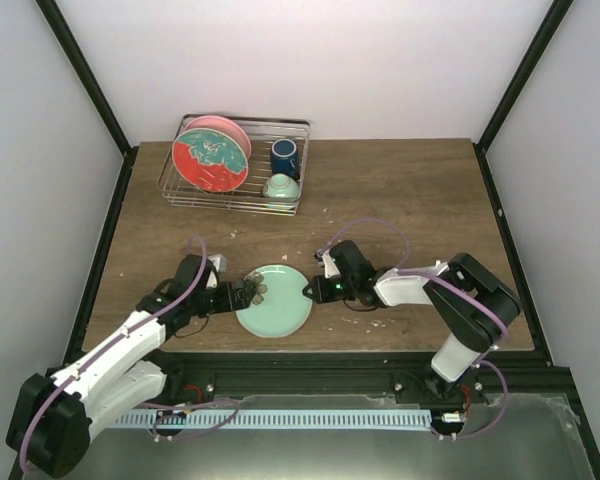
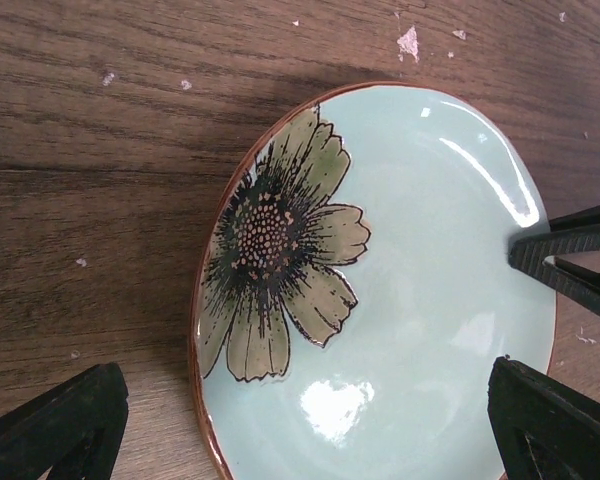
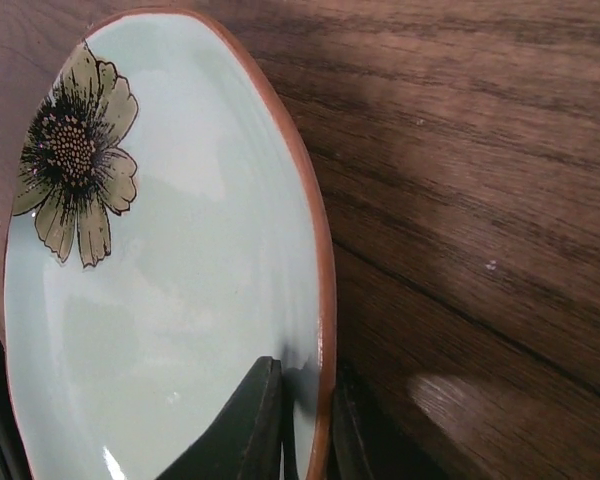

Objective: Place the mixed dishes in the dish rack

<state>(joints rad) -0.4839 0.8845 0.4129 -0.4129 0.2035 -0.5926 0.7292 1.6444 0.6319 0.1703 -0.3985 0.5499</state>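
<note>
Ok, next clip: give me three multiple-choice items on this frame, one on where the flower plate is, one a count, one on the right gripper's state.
1. Where is the pale green flower plate?
A) in the dish rack
B) held up in the air
C) on the table, outside the rack

2. How many dishes are in the dish rack?
A) two
B) four
C) five

3. The right gripper is:
A) closed on the flower plate's rim
B) wide open above it
C) resting empty on the table

Answers:
1 C, it lies on the wood, well apart from the rack.
2 B, the rack holds the pink plate, red-and-teal floral plate, dark blue cup and mint-green bowl.
3 A, its fingers pinch the brown rim from both sides.
</note>
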